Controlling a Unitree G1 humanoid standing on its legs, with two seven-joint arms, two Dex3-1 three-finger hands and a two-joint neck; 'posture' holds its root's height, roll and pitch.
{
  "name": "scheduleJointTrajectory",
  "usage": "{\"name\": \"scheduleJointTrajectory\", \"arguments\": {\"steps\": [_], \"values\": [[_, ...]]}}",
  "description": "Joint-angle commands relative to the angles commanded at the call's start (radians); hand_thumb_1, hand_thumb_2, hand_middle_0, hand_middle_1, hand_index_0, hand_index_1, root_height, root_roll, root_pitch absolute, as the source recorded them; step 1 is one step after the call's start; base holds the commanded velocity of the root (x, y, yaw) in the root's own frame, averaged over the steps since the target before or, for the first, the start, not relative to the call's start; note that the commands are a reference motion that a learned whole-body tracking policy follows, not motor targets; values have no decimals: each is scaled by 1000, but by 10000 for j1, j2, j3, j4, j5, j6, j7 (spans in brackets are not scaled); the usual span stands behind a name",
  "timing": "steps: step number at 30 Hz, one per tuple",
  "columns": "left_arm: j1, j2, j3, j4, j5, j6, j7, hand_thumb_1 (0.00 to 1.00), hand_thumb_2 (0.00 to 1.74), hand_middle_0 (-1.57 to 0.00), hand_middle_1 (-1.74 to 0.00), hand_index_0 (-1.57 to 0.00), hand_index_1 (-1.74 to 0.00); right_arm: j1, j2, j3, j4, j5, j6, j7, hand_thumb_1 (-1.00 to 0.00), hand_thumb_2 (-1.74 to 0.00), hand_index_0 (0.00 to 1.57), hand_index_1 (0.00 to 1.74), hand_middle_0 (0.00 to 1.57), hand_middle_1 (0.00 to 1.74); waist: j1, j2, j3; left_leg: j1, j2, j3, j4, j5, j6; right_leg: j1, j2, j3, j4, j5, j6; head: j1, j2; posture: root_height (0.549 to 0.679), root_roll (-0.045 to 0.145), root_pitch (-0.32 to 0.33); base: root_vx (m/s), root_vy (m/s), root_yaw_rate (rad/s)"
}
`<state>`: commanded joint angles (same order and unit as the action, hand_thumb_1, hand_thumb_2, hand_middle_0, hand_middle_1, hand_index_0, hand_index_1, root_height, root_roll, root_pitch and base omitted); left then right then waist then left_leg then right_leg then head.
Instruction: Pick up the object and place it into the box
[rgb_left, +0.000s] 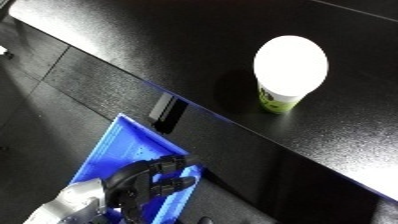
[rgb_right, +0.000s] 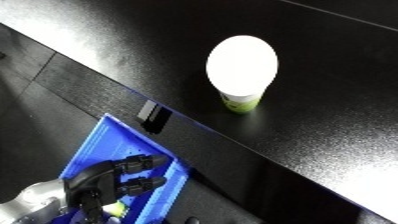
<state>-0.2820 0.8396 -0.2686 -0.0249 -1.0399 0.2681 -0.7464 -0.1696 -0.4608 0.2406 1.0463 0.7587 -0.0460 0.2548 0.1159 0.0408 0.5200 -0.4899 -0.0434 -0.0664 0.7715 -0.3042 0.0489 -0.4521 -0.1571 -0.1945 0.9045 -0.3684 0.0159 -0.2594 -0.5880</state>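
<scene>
A cup with a white lid and a green body stands upright on the black table, right of the middle. A blue bin sits below the table's near edge at the lower left. My left hand hangs over the bin with its fingers relaxed and slightly bent, far from the cup. A small yellow-green bit shows just under the fingers; I cannot tell whether it lies in the bin or touches the hand. My right hand is out of sight.
A flat black block sits on the table's edge just above the bin. Dark floor panels fill the left side.
</scene>
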Motion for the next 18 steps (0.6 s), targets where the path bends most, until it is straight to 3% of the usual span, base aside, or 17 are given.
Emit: {"name": "scheduleJointTrajectory", "arguments": {"steps": [5, 12, 18], "values": [[-195, -624, 497, -1525, -1713, 107, -566, 0, 0, 0, 0, 0, 0, 127, 275, -103, 135, 193, -120, 39, 0, 0, 0, 0, 0, 0, 128, -132, 0, 79, -95, -89, -77, -37, -20, 69, -19, -74, -26, -4, -19, 229, -135, 623, 20, -3, 16, -47, 89], [-673, -2041, 1018, -2109, -3050, -36, -641, 0, 0, 0, 0, 0, 0, 160, 777, -219, 278, 210, -229, 162, 0, 0, 0, 0, 0, 0, 188, -401, 0, 230, -158, -170, -182, -55, -53, 142, 1, -132, -2, -41, -60, 225, -297, 623, 19, -8, 24, -39, 34], [-971, -3038, 1631, -2215, -4198, -1286, 186, 0, 0, 0, 0, 0, 0, 192, 1035, -241, 295, 77, -223, 235, 0, 0, 0, 0, 0, 0, 148, -594, 0, 400, -95, -193, -293, -28, -103, 217, 49, -116, 48, -106, -127, -32, -520, 624, 17, -16, 19, -14, -55]]}}
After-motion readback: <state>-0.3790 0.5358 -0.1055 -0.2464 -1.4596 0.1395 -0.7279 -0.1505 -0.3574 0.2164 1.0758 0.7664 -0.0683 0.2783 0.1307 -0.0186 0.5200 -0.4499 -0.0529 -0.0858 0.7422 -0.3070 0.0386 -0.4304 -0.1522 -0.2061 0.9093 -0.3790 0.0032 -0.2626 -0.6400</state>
